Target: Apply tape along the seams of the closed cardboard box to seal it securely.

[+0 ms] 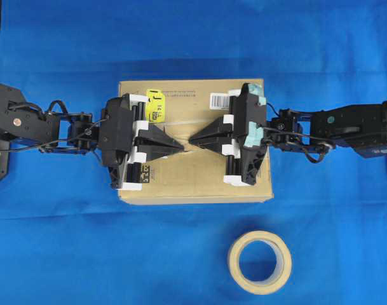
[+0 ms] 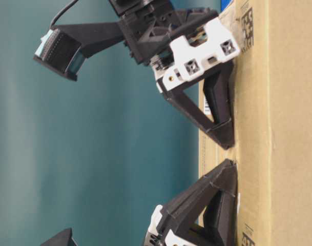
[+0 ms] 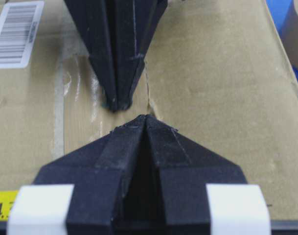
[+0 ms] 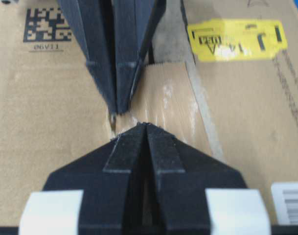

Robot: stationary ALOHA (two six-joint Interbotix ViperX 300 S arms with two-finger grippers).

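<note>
Light is bright and even in the overhead view, falling from above: the box (image 1: 196, 181) casts only a thin soft shadow on the blue cloth (image 1: 66, 254) along its near edge, and the roll (image 1: 260, 262) below the box shows a faint shadow at its rim. No hard glare there; the picture is sharp to the corners. The table-level view is turned sideways, its teal backdrop (image 2: 94, 154) left of the box smooth and out of focus, dimmer toward the left edge. In both wrist views the near fingers (image 3: 144, 161) are soft with blur, while small white glints lie on the glossy tape (image 4: 168, 103) on the box.
</note>
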